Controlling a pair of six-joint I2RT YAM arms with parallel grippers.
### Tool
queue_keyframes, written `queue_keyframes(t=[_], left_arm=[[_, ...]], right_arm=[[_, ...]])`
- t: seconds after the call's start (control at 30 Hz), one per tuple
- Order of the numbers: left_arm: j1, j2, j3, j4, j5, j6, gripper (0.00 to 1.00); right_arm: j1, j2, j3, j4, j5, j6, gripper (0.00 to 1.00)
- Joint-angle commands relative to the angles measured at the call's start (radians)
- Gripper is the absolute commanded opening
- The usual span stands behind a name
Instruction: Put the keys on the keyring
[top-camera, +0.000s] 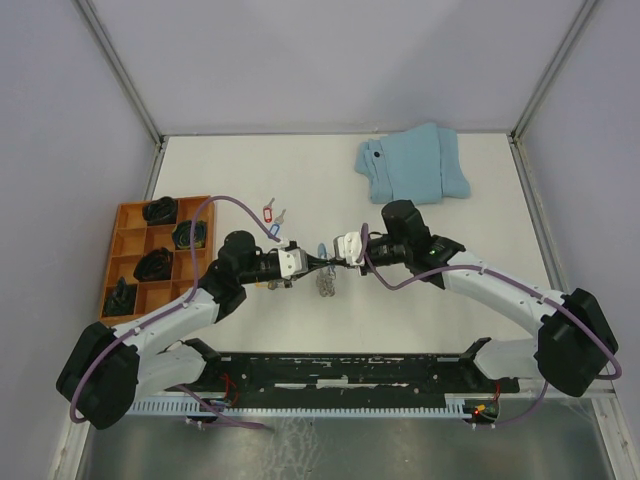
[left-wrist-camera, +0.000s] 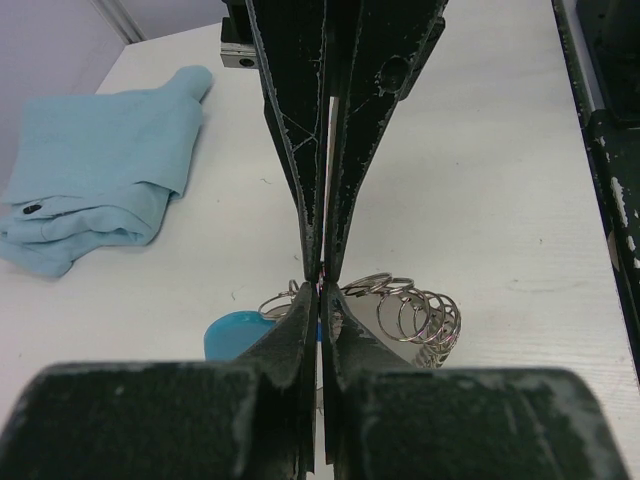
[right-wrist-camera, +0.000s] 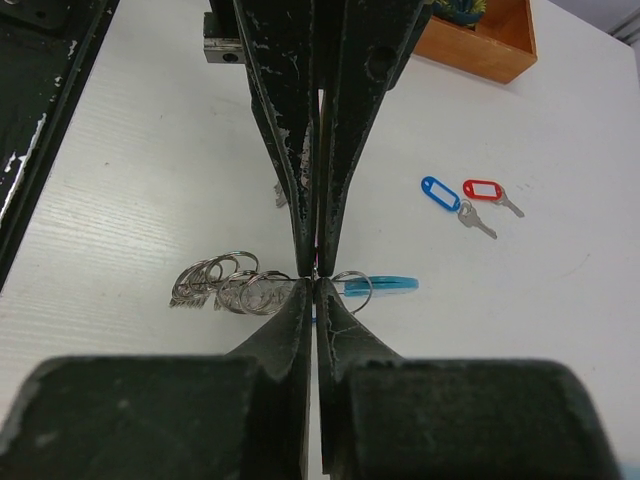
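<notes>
Left gripper (left-wrist-camera: 318, 305) and right gripper (right-wrist-camera: 316, 295) meet tip to tip, both jaws pressed together. I see the keyring (right-wrist-camera: 225, 285) bunched right at the tips above the table (right-wrist-camera: 150, 150); can't tell if wire's pinched. Blue-tagged key (right-wrist-camera: 440, 192) and red-tagged key (right-wrist-camera: 482, 189) lie apart from it, loose.

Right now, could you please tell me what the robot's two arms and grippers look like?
The left arm and right arm match: white link shells, bulky black joints, and a purple cable looping loosely along each. Each wrist ends in a white block. The left gripper and right gripper have long, tapering black fingers with scuffed, white-flecked paint.
</notes>
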Motion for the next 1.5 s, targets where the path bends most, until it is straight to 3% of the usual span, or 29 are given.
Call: queue_keyframes(t=[0.0, 0.17, 0.4, 0.6, 0.8, 0.93, 1.2, 1.47], left_arm=[[-0.005, -0.022, 0.049, 0.058, 0.026, -0.033, 0.03], [-0.006, -0.027, 0.036, 0.076, -0.001, -0.048, 0.13], [-0.008, -0.043, -0.038, 0.234, -0.126, -0.173, 0.26], [-0.012, -0.041, -0.083, 0.312, -0.374, -0.368, 0.29], [-0.012, -0.062, -0.086, 0.244, -0.6, -0.576, 0.33], [-0.012, -0.096, -0.08, 0.105, -0.741, -0.735, 0.39], [-0.008, -0.186, 0.01, -0.45, -0.952, -1.036, 0.5], [-0.008, -0.177, 0.077, -0.787, -1.098, -1.136, 0.53]], right_arm=[[0.007, -0.01, 0.042, -0.023, 0.033, -0.018, 0.03], [0.007, -0.041, 0.021, -0.021, 0.091, 0.003, 0.02], [-0.004, -0.101, -0.005, 0.001, 0.112, 0.055, 0.01], [-0.01, -0.154, -0.043, 0.0, 0.131, 0.059, 0.01], [-0.014, -0.19, -0.082, 0.0, 0.146, 0.035, 0.01], [-0.016, -0.196, -0.093, -0.001, 0.141, 0.018, 0.01], [-0.015, -0.211, -0.106, -0.006, 0.133, 0.011, 0.01], [-0.015, -0.209, -0.112, -0.004, 0.108, 0.011, 0.01]])
